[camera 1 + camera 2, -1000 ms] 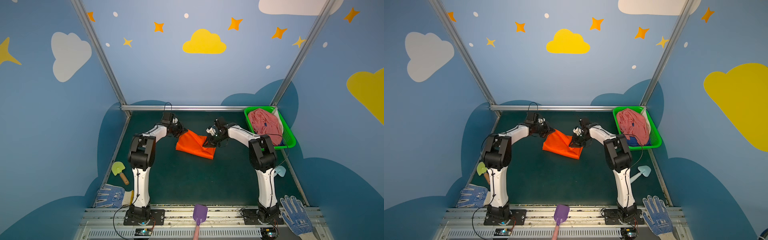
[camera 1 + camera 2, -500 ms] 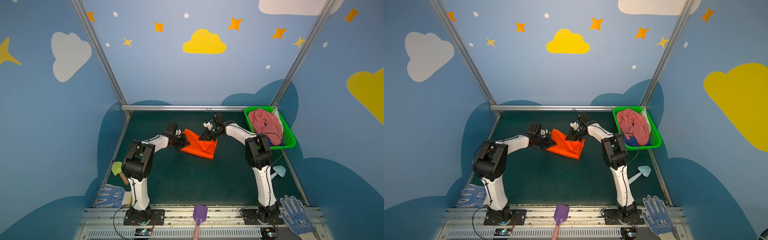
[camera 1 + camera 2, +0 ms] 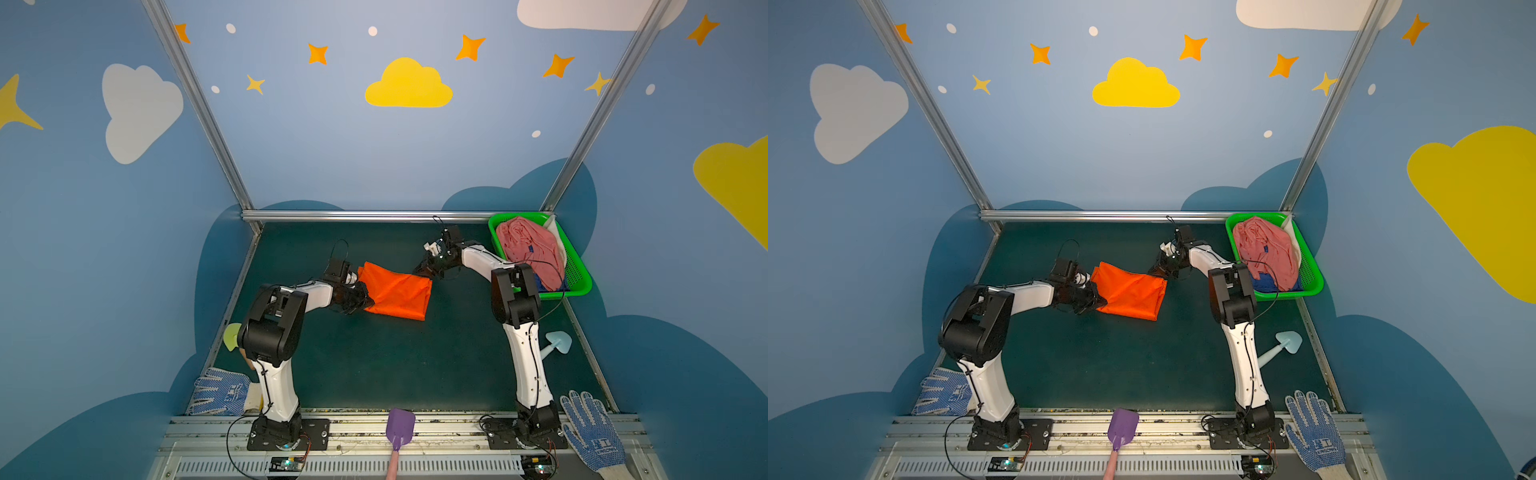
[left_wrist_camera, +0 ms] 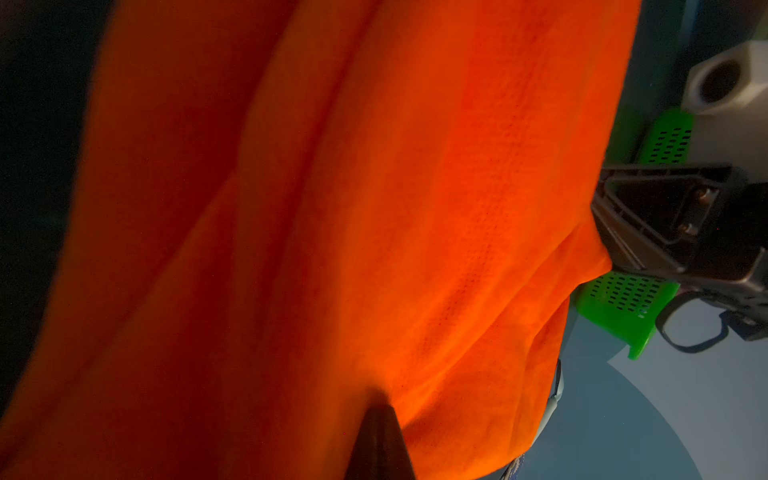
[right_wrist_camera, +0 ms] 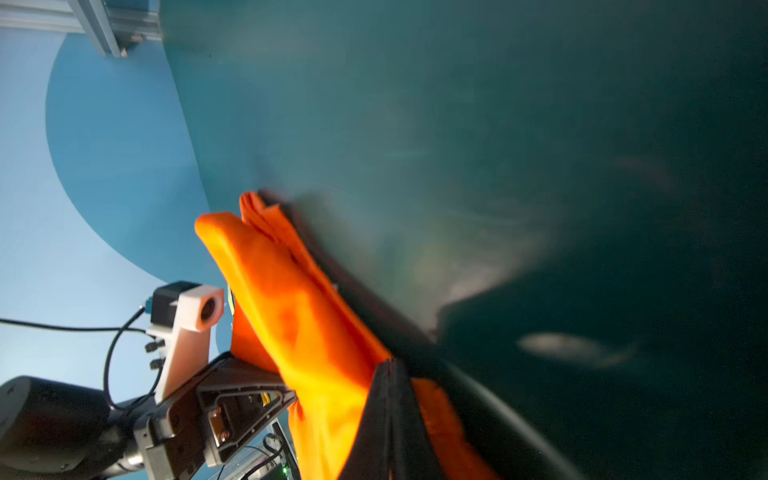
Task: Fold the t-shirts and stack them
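Observation:
A bright orange t-shirt point(image 3: 397, 291) point(image 3: 1131, 291), folded into a rough rectangle, is held by two of its corners in the middle of the green mat in both top views. At its left corner my left gripper point(image 3: 362, 301) point(image 3: 1097, 301) is shut on the cloth, and orange cloth point(image 4: 374, 208) fills the left wrist view around the closed tips point(image 4: 380, 409). My right gripper point(image 3: 422, 270) point(image 3: 1156, 271) point(image 5: 389, 363) is shut on the far right corner point(image 5: 291, 316). A dusty pink t-shirt point(image 3: 528, 249) point(image 3: 1266, 249) lies bunched over a dark blue one point(image 3: 544, 283) point(image 3: 1264, 283).
A green mesh basket point(image 3: 578, 268) point(image 3: 1313, 270) at the back right holds the pink and blue shirts. Dotted work gloves point(image 3: 220, 392) point(image 3: 590, 432) lie at the front corners. A purple scoop point(image 3: 400, 424), a pale blue one point(image 3: 557, 343) and a yellow-green one point(image 3: 232, 336) lie near the edges.
The right gripper has closed on the shirt's far right corner. The left gripper has pulled its corner toward the front, and the orange shirt has spread out between the two grippers.

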Robot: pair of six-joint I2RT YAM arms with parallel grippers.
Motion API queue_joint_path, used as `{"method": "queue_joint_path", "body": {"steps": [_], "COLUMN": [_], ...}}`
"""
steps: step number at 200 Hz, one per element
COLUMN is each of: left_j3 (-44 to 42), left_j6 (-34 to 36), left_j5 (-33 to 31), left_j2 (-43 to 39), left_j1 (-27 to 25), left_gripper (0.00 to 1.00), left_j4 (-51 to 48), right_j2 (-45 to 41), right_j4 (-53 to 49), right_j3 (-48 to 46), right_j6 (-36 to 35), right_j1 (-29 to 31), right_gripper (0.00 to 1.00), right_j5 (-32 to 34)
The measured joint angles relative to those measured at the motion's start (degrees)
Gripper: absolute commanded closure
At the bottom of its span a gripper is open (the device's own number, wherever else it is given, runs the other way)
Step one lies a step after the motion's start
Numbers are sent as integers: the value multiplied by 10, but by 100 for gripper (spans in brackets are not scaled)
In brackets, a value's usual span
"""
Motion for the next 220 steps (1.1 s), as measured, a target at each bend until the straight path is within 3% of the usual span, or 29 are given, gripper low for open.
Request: {"method": "queue_joint_path", "body": {"steps": [33,53,61,69,76,82,114,138,159,220], "left_j3": [13,53,74,99,122,144,227,241,260,249], "left_j6": [4,17,27,43,54,65,118,141,164,195], "left_j5": [1,2,1,-1,-5,-12,-40,-45,-45,-4], "left_j2": [-17,-33,-41,-52,-61,-68,-101,-107,-78,40], "left_j1": [1,2,2,2,3,5,41,83,101,96], "left_gripper": [90,76,64,49,44,40,24,21,18,15], "left_j4": [-28,-59,-74,-92,-110,-130,-200,-236,-278,-300], "right_j2": [9,4,-5,-16,-30,-45,-160,-244,-288,-300], "right_j4": [-12,-21,-28,-37,-44,-49,-75,-85,-86,-76], "right_j3": [19,35,35,34,29,24,-26,-75,-139,-330], "right_j6": [-3,-13,-18,-23,-29,-36,-73,-95,-110,-100], "right_j1": [0,1,0,-1,-3,-5,-19,-27,-30,-22], "right_gripper": [100,97,90,77,59,50,36,25,22,21], "right_j5": [-4,-4,-2,1,4,8,32,47,58,76]}}
